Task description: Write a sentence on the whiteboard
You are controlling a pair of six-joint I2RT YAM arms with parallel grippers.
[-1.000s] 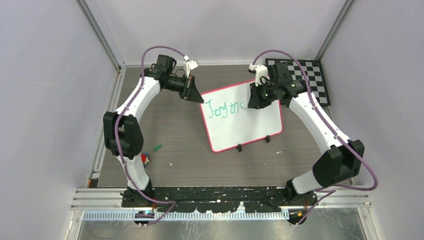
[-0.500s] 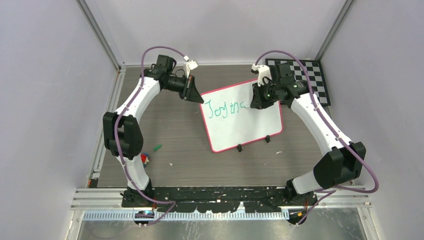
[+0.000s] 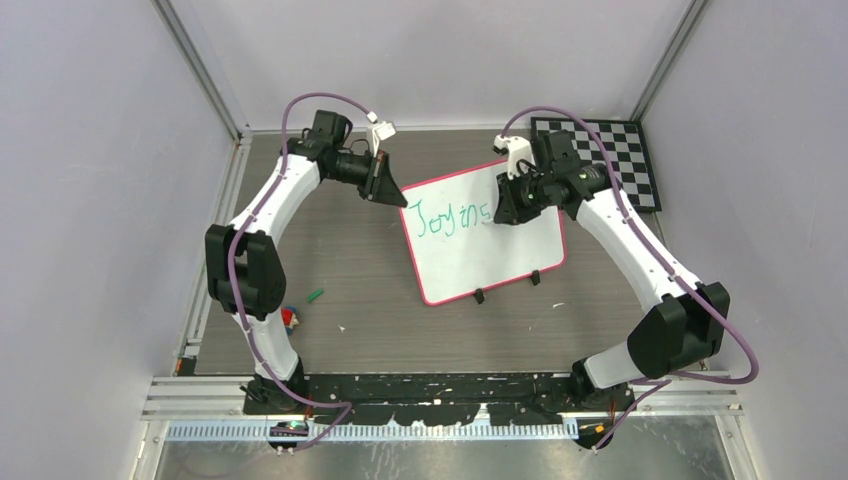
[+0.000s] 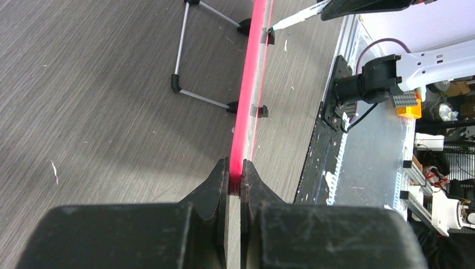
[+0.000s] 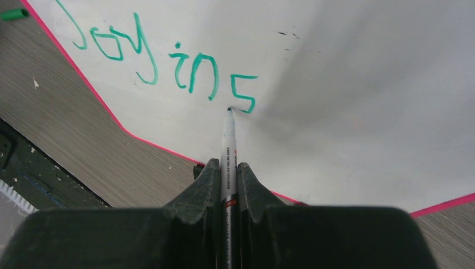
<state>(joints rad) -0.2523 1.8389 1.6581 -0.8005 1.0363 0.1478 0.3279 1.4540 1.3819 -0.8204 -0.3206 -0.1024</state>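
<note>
Newly added "s" ends the sentence [image 5: 168,61] — right hand [image 5: 228,163] clamped on marker [image 5: 228,140].

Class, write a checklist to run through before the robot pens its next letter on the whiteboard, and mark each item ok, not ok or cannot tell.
1. Left hand shut on the whiteboard rim: ok.
2. Marker held straight in the right hand: ok.
3. Marker tip touching the board: cannot tell.
4. Lettering so far, "Joy in s", legible: ok.
5. Blank board right of the "s": ok.
6. Stand feet on the table: ok.
</note>
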